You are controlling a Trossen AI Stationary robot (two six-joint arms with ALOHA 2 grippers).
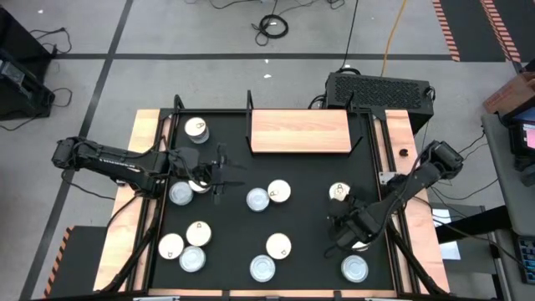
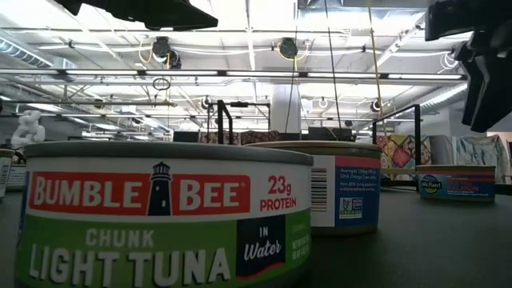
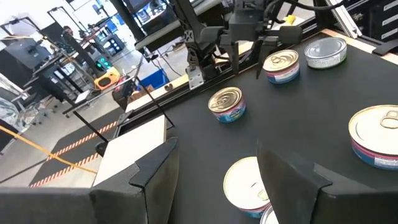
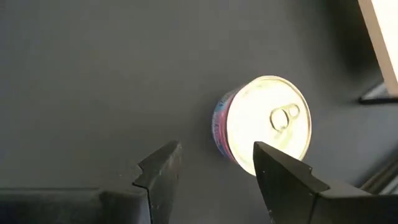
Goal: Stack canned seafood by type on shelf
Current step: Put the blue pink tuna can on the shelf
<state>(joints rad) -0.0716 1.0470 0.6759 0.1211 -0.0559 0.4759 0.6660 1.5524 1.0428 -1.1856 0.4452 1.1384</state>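
Note:
Several round flat tins of canned seafood stand on their bases across the black mat (image 1: 309, 221); the low view shows a Bumble Bee tuna tin (image 2: 160, 216) closest. The light-wood shelf (image 1: 299, 132) sits at the far middle with nothing on it. My left gripper (image 1: 219, 176) hovers open at the left middle, level, with a white-topped tin (image 3: 245, 183) beyond its fingers. My right gripper (image 1: 347, 230) hangs open at the near right, tipped down over a pull-tab tin (image 4: 267, 124), which stands clear of both fingers.
Black posts (image 1: 250, 100) rise at the shelf's edges. One tin (image 1: 196, 128) stands alone at the far left beside the shelf. Three tins (image 1: 188, 247) cluster at the near left. A bare stretch of mat lies in the middle in front of the shelf.

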